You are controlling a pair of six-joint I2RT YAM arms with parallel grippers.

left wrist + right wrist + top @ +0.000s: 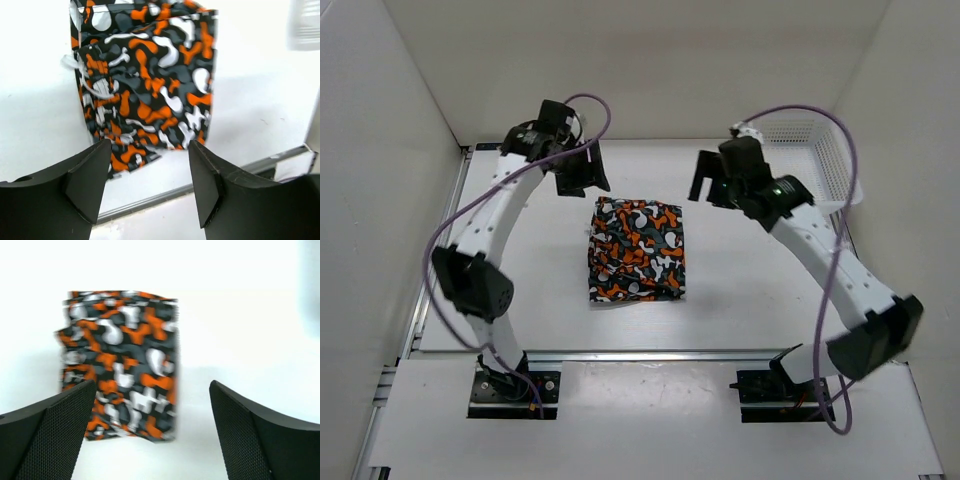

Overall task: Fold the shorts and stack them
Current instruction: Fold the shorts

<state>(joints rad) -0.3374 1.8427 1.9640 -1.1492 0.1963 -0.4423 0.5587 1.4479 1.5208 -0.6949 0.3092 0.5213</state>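
Top external view: the shorts [638, 250] lie folded in the middle of the white table [750, 300], between the two arms. The left gripper [582, 180] hangs just behind them, fingers apart, holding nothing. The right gripper [708, 186] is spread wide, empty too. Its own picture is blurry, so the folds may be uneven.

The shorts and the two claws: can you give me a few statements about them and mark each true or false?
1. The shorts lie folded on the table between the two arms. True.
2. The left gripper is clamped on the shorts. False: its jaws are open and hold nothing.
3. The right gripper is open and empty. True.
4. The shorts sit inside the white basket. False: the basket stands at the far right, apart from them.
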